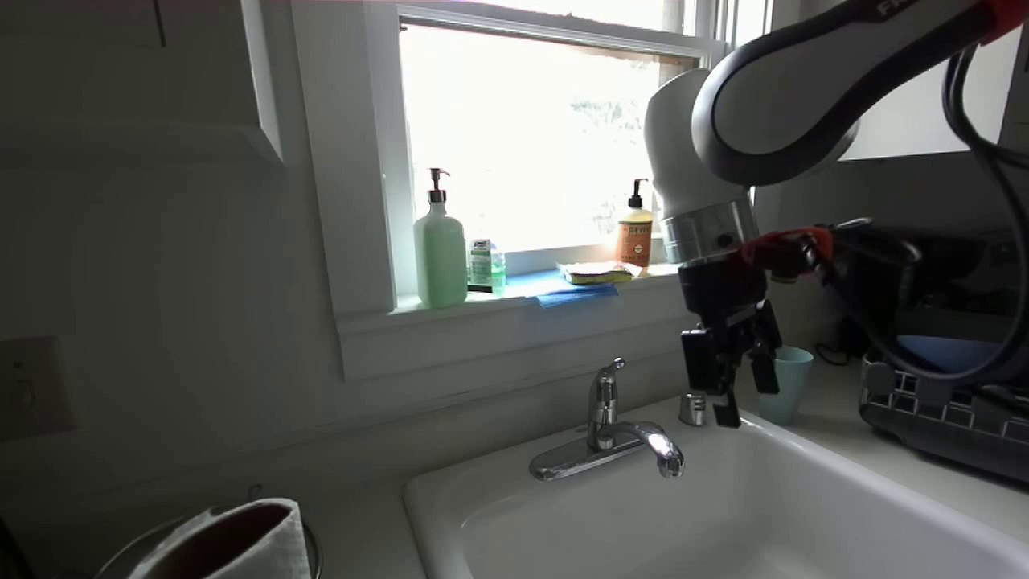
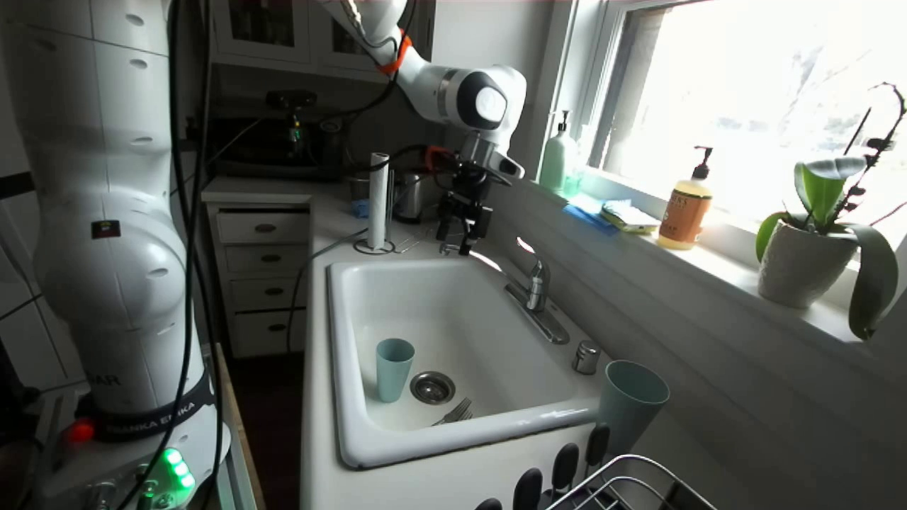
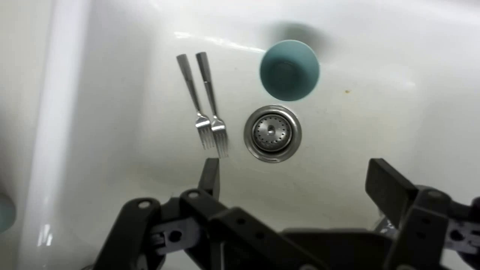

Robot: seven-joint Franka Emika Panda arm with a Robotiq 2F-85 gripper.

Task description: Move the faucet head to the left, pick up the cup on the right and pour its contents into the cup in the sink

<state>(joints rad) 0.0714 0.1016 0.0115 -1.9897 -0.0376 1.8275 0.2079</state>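
Two forks lie near the drain and cup; the hand gapes wide, empty.

Sash window, white-painted casing, glass washed out by daylight; shown in both exterior views. Windowsill, white, brightly lit. Wall beside the window: plain, grey in shadow, fitted with a light-switch plate. Upper cabinet, projecting from that wall, high up. Wall cabinets, glazed doors, dim. Drawer unit: four white fronts, one dark pull to each. Countertop, pale, running above the drawers. Floor, dark strip before the drawers, in deep shadow.
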